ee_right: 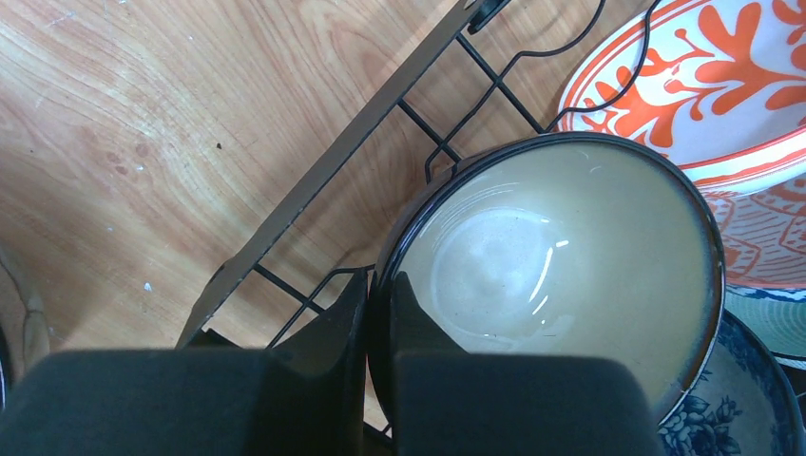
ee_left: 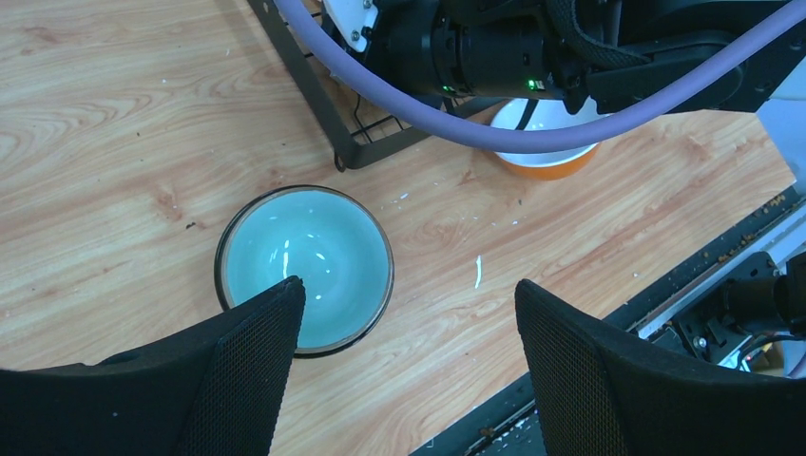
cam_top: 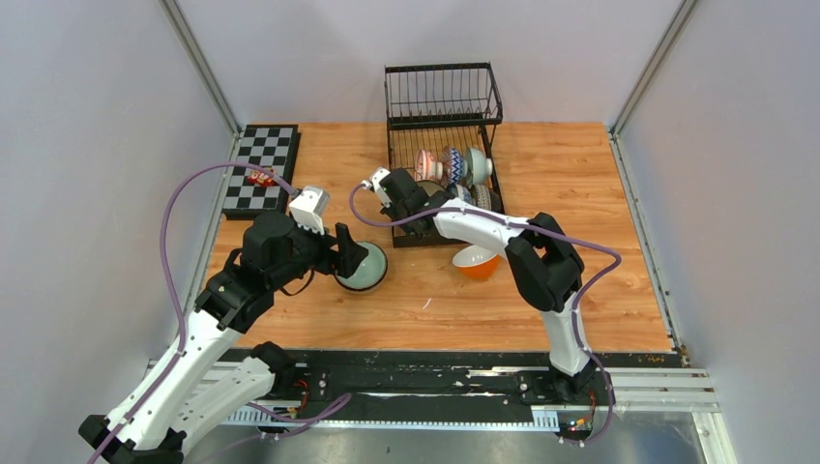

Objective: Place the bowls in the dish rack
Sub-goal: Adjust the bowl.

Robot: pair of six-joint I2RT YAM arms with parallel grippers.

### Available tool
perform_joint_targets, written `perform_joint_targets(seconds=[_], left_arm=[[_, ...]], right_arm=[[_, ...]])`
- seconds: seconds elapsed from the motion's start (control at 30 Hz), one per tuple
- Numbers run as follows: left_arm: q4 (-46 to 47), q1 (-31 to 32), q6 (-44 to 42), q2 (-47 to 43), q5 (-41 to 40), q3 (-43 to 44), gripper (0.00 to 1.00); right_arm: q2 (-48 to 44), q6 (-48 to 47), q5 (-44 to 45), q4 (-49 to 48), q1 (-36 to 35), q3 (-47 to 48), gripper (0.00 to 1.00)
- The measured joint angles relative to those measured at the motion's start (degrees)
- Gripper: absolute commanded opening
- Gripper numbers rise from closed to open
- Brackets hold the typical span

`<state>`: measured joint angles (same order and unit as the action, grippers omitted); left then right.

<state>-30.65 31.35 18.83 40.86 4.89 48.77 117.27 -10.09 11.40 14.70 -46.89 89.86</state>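
The black wire dish rack [cam_top: 440,106] stands at the back of the table. My right gripper [ee_right: 380,285] is shut on the rim of a cream dark-rimmed bowl [ee_right: 561,256] at the rack's front left corner, one finger inside and one outside. Beside it in the rack are a red floral bowl [ee_right: 722,85] and a blue-patterned bowl [ee_right: 732,399]. A pale green bowl [ee_left: 304,256] sits on the table. My left gripper [ee_left: 409,294] hangs open over its left rim, one finger [ee_left: 257,351] above its inside. An orange bowl [cam_top: 477,261] rests on the table in front of the rack.
A black-and-white checkerboard [cam_top: 259,169] lies at the back left with a small red thing [cam_top: 259,178] on it. The right arm's purple cable [ee_left: 494,133] crosses above the orange bowl. Grey walls close in both sides.
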Motion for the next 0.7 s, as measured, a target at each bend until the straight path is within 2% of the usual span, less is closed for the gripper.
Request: perform_joint_targets(seconds=[0.37, 0.53, 0.7], left_arm=[[-2.62, 0.0, 0.98, -2.47, -1.4, 0.0, 0.82], [-3.65, 0.0, 1.86, -5.01, -3.43, 0.09, 0.8], [-4.46, 0.0, 2.86, -6.64, -6.19, 0.37, 0.8]], right_arm=[[-2.6, -0.48, 0.2, 0.11, -0.52, -2.6, 0.03], [-9.66, -0.5, -0.66, 0.48, -1.77, -7.08, 0.03], [-21.75, -1.51, -1.86, -0.63, -4.5, -13.29, 0.03]])
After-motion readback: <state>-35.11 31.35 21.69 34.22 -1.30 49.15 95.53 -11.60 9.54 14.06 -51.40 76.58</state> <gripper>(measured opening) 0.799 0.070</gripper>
